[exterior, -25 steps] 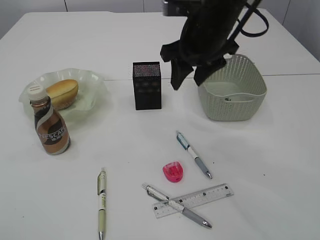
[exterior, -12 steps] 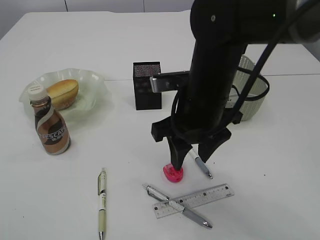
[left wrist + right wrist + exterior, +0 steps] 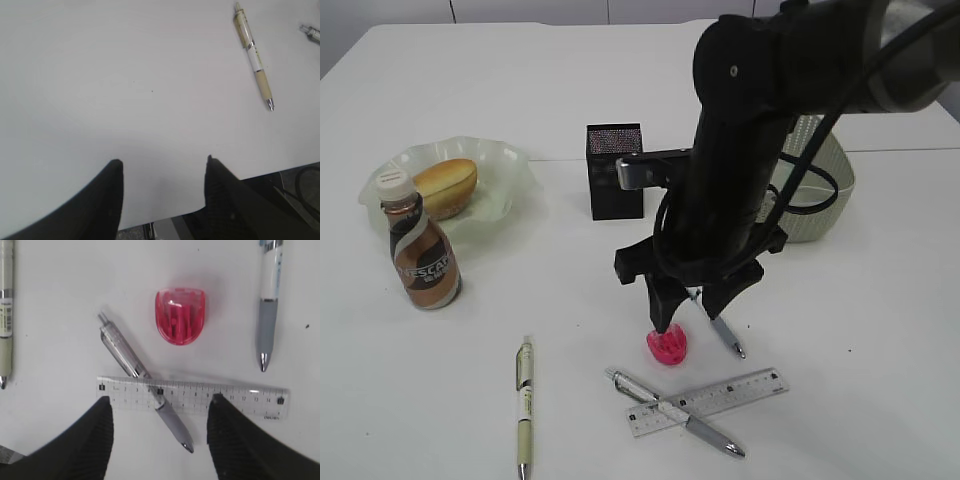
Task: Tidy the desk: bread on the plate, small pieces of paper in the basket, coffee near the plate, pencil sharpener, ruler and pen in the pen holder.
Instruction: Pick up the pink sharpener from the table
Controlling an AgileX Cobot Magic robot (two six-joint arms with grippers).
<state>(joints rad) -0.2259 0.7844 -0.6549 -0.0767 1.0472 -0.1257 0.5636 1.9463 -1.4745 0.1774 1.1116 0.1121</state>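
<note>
My right gripper [image 3: 688,312] hangs open just above the pink pencil sharpener [image 3: 668,345], which lies on the white desk [image 3: 520,80]. From the right wrist, the sharpener [image 3: 180,315] lies ahead of the open gripper [image 3: 160,399]. Nearer, a grey pen [image 3: 140,377] crosses the clear ruler [image 3: 225,397]. The bread [image 3: 445,187] rests on the green plate [image 3: 510,165], and the coffee [image 3: 420,255] stands beside it. The pen holder [image 3: 614,172] and basket [image 3: 815,200] stand behind. My left gripper [image 3: 163,161] is open and empty over bare desk. No small pieces of paper show.
A cream pen [image 3: 524,405] lies at the front left and a blue-grey pen [image 3: 725,335] right of the sharpener. The ruler [image 3: 720,398] and grey pen [image 3: 675,412] lie near the front edge. The left wrist view shows the cream pen [image 3: 254,55] and the desk's edge.
My right arm came down from beside the basket and pen holder to just above the pink sharpener, still open. Nothing on the desk has moved.
</note>
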